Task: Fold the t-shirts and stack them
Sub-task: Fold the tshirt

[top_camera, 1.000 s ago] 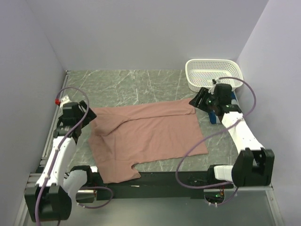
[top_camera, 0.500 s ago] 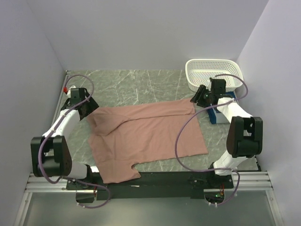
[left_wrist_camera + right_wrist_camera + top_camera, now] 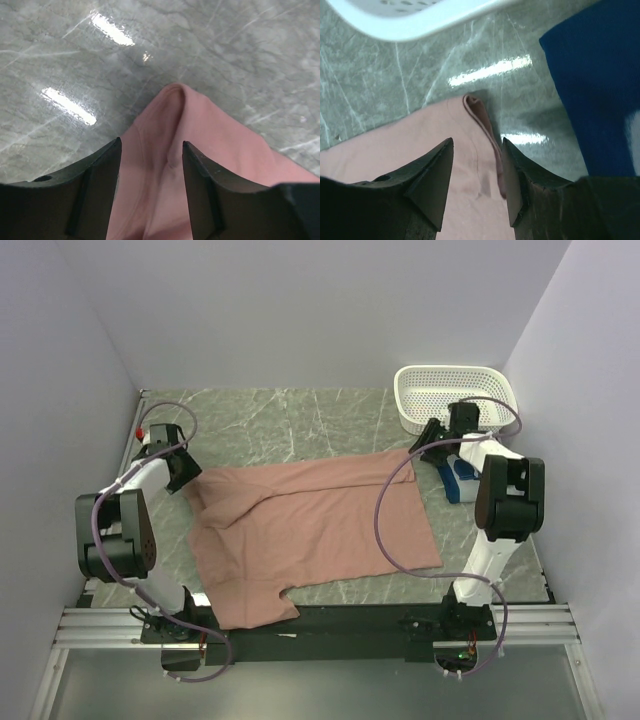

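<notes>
The pink t-shirt (image 3: 310, 525) lay spread across the marble table (image 3: 290, 420), and the blue t-shirt (image 3: 457, 480) sat folded just beside its far-right corner, near the basket (image 3: 455, 375). The left gripper (image 3: 151, 150) straddled the far-left corner with its jaws apart and the cloth peaked between them, unpinched. The right gripper (image 3: 477, 150) likewise stood astride the far-right corner's rolled edge, unclamped. Done well, I'd say, both should sink deeper, bite all layers together, then lift evenly so the hem travels square.

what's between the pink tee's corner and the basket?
Only bare table; the right wrist view shows it between tee and basket.
</notes>
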`<state>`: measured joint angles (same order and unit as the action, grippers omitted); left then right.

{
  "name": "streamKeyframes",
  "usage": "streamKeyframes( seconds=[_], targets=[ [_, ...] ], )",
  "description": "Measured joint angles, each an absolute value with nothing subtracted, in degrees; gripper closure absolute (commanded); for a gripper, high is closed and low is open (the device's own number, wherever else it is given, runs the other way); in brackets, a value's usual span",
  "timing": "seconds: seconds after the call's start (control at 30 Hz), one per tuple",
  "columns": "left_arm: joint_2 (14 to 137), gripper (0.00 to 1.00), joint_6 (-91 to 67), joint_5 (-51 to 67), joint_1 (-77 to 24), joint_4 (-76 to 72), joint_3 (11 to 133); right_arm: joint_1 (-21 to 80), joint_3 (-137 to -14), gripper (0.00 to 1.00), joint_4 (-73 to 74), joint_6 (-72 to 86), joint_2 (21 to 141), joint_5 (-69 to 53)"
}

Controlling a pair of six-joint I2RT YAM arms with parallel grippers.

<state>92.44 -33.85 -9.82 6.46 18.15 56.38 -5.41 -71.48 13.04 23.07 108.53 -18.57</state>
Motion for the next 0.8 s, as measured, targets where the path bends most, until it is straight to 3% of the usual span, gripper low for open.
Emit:
streamKeyframes(
  seconds=[0.53,0.8],
  targets=[
    [99.02,0.46,-33.58,-7.29,7.60,17.76,58.28,-5.41,-79.33,0.49,15.25,22.83,117.91,-20.95],
    [101.12,0.50,-33.58,-6.90,8.58,17.61,60.42,-5.04,-84.20,0.55,18.00,22.17,121.23,-23.46]
  ],
)
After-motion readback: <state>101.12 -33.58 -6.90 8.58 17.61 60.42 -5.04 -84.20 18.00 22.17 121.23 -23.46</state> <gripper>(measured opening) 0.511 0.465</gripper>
